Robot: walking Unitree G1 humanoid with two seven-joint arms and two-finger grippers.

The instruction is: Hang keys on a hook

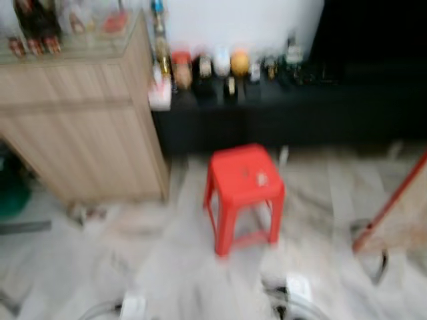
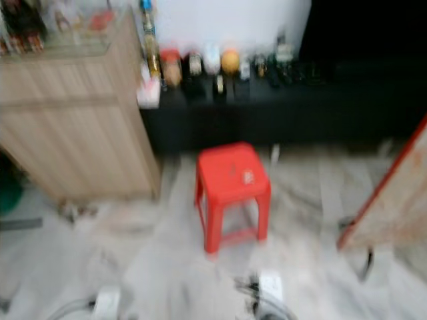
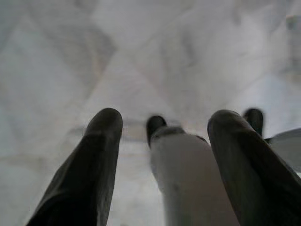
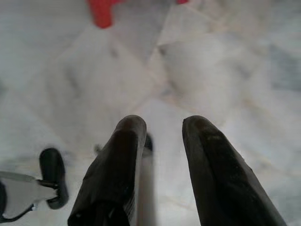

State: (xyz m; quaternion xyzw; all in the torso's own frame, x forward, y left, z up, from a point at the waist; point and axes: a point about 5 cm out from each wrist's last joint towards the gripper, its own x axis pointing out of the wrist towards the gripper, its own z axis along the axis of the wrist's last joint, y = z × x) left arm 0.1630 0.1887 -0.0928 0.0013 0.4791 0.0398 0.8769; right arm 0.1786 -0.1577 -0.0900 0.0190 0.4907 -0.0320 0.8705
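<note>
Red stool, blurred bottles, labels unreadable

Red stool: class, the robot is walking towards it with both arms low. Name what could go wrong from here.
1. The red stool stands on open floor right ahead; the robot could bump it and knock off the small pale object on its seat.
2. The head views are blurred, so judging the object's position may be unreliable.
3. The left end effector and the right end effector are both open and empty.
</note>
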